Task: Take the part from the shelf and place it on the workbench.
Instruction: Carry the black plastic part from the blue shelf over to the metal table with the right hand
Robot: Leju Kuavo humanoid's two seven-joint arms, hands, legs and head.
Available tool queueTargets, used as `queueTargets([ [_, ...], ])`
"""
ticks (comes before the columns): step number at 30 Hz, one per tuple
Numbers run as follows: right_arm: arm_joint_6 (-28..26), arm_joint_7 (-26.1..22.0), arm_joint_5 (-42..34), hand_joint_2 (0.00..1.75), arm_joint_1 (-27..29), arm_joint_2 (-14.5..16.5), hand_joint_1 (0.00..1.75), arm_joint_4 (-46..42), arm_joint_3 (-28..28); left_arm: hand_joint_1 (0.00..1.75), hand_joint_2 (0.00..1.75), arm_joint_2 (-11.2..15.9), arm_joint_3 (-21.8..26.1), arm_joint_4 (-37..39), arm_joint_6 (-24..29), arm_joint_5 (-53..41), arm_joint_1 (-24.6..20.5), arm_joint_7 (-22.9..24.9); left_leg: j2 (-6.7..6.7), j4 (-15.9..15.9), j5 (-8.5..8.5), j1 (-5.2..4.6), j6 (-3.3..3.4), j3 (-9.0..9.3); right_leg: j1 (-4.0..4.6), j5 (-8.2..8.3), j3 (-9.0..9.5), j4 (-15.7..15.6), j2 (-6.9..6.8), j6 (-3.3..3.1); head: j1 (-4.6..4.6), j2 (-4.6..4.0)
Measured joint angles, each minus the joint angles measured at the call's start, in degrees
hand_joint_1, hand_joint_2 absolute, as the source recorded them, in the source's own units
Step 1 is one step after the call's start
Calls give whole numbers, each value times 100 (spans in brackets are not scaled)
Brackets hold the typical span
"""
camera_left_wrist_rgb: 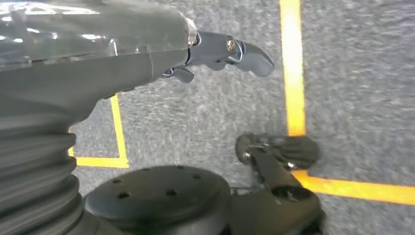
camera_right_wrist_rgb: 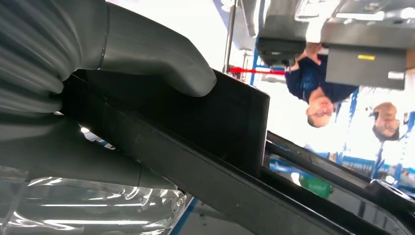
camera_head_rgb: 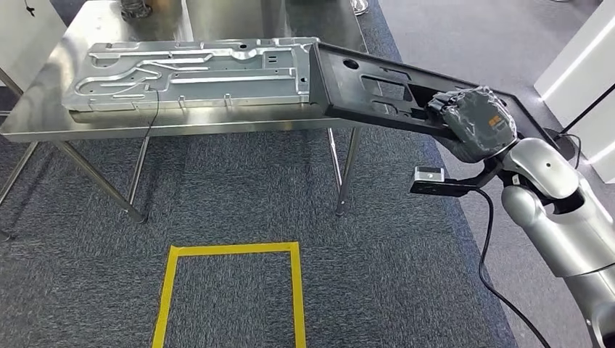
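Head view: right hand (camera_head_rgb: 475,119) clamps the black part (camera_head_rgb: 377,90) at right, its far end over the worktop (camera_head_rgb: 43,116).
Lower it level beside the metal panel (camera_head_rgb: 196,72); left hand (camera_left_wrist_rgb: 220,51) hangs with fingers apart.

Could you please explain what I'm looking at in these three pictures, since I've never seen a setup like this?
It is a humanoid robot. The head view looks down from its body: its silver right arm's right hand holds a long black part, whose far end is held over the edge of a steel workbench beside a silver metal panel. The right wrist view sits behind that hand, thumb on the part. The left wrist view shows the left hand hanging above grey carpet with yellow tape, holding nothing.
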Motion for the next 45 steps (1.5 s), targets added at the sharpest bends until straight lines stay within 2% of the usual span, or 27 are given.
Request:
queueTargets([
  [2, 0, 0, 0, 175, 73, -18, 155, 0, 1, 0, 175, -1, 0, 0, -4, -1, 9, 3, -12, -39, -182, 0, -1, 283, -3, -480, -316, -6, -4, 27, 0, 0],
  [3, -1, 0, 0, 175, 92, -24, 155, 0, 1, 0, 175, -1, 0, 0, -5, -2, 11, 5, -15, -44, -283, 0, -6, 429, -7, -535, -385, -203, -12, 38, -1, 0],
  [4, -1, 0, 0, 175, 107, -34, 155, 0, -1, 0, 175, -1, 0, 0, -4, -3, 11, 7, -14, -46, -383, 1, -13, 567, -10, -363, -403, -509, -26, 43, -1, 0],
  [7, -6, 2, 1, 175, 183, -76, 155, -6, -17, 0, 175, -5, -3, 0, -4, -8, 11, 15, -18, -45, -679, 4, -69, 919, 39, 965, -347, -1494, -110, -21, 0, 0],
  [8, -9, 4, 1, 175, 208, -99, 155, -27, -34, 0, 175, -10, -4, 0, -4, -10, 8, 19, -18, -29, -737, 6, -99, 1021, 68, 1232, -314, -1635, -117, -60, 1, 0],
  [9, -14, 9, 1, 175, 215, -126, 155, -61, -63, 0, 175, -14, -5, 0, -4, -11, 0, 21, -13, 18, -747, 6, -136, 1078, 93, 1270, -268, -1666, -111, -106, 1, 0],
  [11, -26, 25, -15, 175, 191, -178, 155, -161, -163, 0, 175, -19, -6, 0, -6, -13, -24, 22, 9, 253, -701, 15, -195, 1062, 76, 1246, -137, -1714, -88, -198, 0, 0],
  [13, -27, 39, -47, 175, 172, -206, 155, -239, -263, 0, 175, -17, -8, 0, -9, -8, -53, 23, 17, 801, -783, 29, -233, 760, 47, 1214, -42, -1756, -81, -261, -1, 0],
  [15, -3, 33, -67, 175, 204, -219, 155, -271, -302, 0, 175, -17, -9, 0, -11, 1, -59, 27, 16, 1479, -1132, 59, -268, 284, 44, 1153, -8, -1761, -64, -280, -1, 0],
  [16, 18, 21, -69, 175, 228, -219, 155, -275, -305, 0, 175, -16, -9, 0, -10, 5, -50, 29, 16, 1709, -1328, 80, -289, 60, 39, 1121, 6, -1757, -54, -272, -1, 0],
  [17, 42, 5, -65, 175, 239, -216, 155, -276, -305, 0, 175, -16, -9, 0, -8, 9, -39, 31, 17, 1794, -1425, 100, -311, -107, 30, 1087, 20, -1747, -46, -257, -1, 0],
  [18, 75, -16, -56, 175, 226, -207, 155, -273, -303, 0, 175, -15, -9, 0, -5, 12, -29, 33, 17, 1697, -1355, 120, -332, -191, 14, 1049, 33, -1726, -41, -233, -1, 0],
  [21, 195, -67, -21, 175, 39, -151, 155, -236, -271, 0, 175, -12, -9, 0, 11, 20, -23, 33, 20, 721, -555, 168, -396, -94, -45, 910, 53, -1594, -36, -122, -1, 0],
  [22, 227, -84, -16, 175, -31, -131, 155, -211, -254, 0, 175, -12, -9, 0, 16, 21, -24, 35, 23, 504, -455, 167, -378, -61, -52, 872, 45, -1557, -33, -74, -1, 0],
  [25, 256, -141, -19, 175, -146, -80, 155, -115, -196, 0, 175, -13, -8, 0, 36, 22, -2, 45, 19, 393, -419, 151, -216, -41, -49, 842, 46, -1466, -32, 69, -1, 0],
  [27, 250, -162, -24, 175, -209, -52, 155, -45, -156, 0, 175, -14, -4, 0, 59, 22, 1, 46, 9, 362, -337, 154, -137, 29, -69, 765, 2, -1305, -48, 116, -1, 0],
  [28, 248, -166, -27, 175, -254, -40, 155, -13, -137, 0, 175, -14, -1, 0, 71, 22, -8, 45, 6, 353, -333, 153, -112, 66, -76, 652, -105, -1111, -56, 125, -1, 0],
  [30, 252, -170, -42, 175, -334, -18, 155, 49, -100, 0, 175, -14, 3, 0, 91, 22, -16, 45, 3, 346, -359, 139, -78, 99, -73, 353, -510, -436, -59, 146, -1, 0],
  [32, 266, -173, -67, 175, -371, -2, 155, 115, -54, 0, 175, -14, 4, 0, 98, 22, -7, 44, -7, 347, -423, 119, -62, 144, -65, 203, -900, 79, -58, 152, -1, 0],
  [33, 273, -175, -82, 175, -383, 5, 155, 148, -31, 0, 175, -14, 5, 0, 98, 22, -2, 43, -17, 348, -466, 109, -63, 187, -63, 252, -970, 67, -58, 133, -1, 0],
  [34, 278, -179, -95, 175, -399, 11, 155, 176, -13, 0, 175, -14, 5, 0, 98, 22, 0, 40, -28, 347, -517, 98, -68, 248, -57, 414, -926, -174, -58, 94, -1, 0],
  [36, 281, -184, -113, 175, -448, 17, 155, 222, 8, 0, 175, -16, 7, 0, 97, 22, -1, 33, -44, 343, -636, 76, -91, 390, -24, 914, -698, -921, -55, 2, -3, 0],
  [38, 288, -186, -122, 175, -497, 20, 155, 261, 34, 0, 175, -20, 7, 0, 95, 22, -4, 25, -54, 310, -741, 76, -149, 485, 39, 1189, -541, -1363, -49, -61, -2, 0],
  [40, 291, -189, -128, 175, -525, 21, 155, 292, 58, 0, 175, -22, 7, 0, 92, 21, -9, 16, -54, 306, -767, 81, -225, 566, 76, 1133, -457, -1425, -40, -124, -1, 0],
  [42, 281, -187, -140, 175, -550, 21, 155, 305, 64, 0, 175, -22, 7, 0, 90, 21, -27, 5, -31, 559, -719, 77, -280, 525, 56, 1050, -301, -1476, -38, -202, -2, 0],
  [44, 268, -182, -163, 175, -576, 26, 155, 311, 75, 0, 175, -23, 7, 0, 89, 21, -49, -4, -7, 1177, -784, 81, -317, 160, 40, 940, -125, -1513, -46, -260, -2, 0],
  [45, 262, -179, -174, 175, -580, 30, 155, 317, 87, 0, 175, -22, 7, 0, 88, 21, -51, -7, -1, 1525, -911, 83, -329, -96, 45, 878, -53, -1515, -48, -279, -3, 0],
])
